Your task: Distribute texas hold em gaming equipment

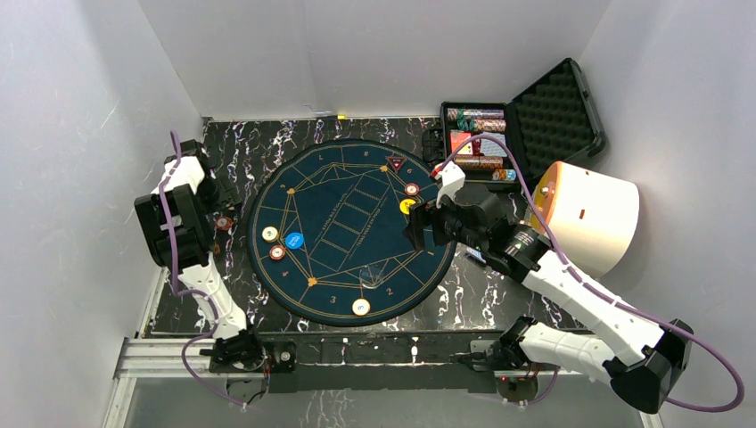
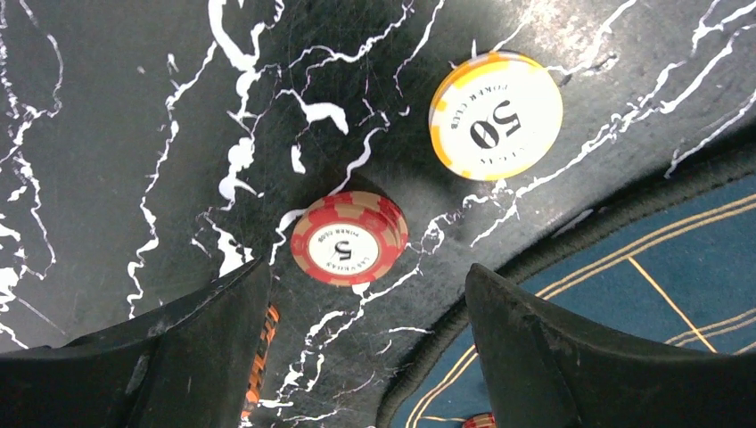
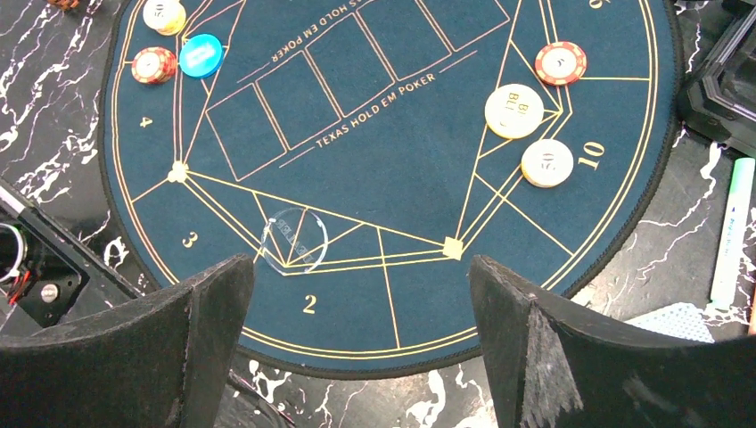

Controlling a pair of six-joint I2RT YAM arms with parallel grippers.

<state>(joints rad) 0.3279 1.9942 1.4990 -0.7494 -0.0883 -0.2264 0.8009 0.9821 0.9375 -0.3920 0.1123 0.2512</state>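
Observation:
A round blue poker mat point(image 1: 348, 178) lies mid-table. On its left are a cream chip point(image 1: 270, 234), a blue disc button point(image 1: 294, 240) and a red chip point(image 1: 277, 253). On its right are a red chip point(image 1: 411, 189) and a yellow button point(image 1: 407, 206). A cream chip point(image 1: 360, 307) sits at the front. My left gripper point(image 2: 365, 357) is open and empty above the marble, just short of a red "5" chip stack point(image 2: 349, 239) and a "50" chip point(image 2: 496, 114). My right gripper point(image 3: 361, 348) is open and empty over the mat's near right edge. Blue-backed cards point(image 3: 677, 321) lie beside it.
An open black case point(image 1: 553, 111) with rows of chips stands at the back right. A big white cylinder point(image 1: 593, 214) with an orange end is right of the mat. A green pen point(image 3: 733, 227) lies off the mat. A clear disc point(image 3: 295, 239) rests near the mat's "2".

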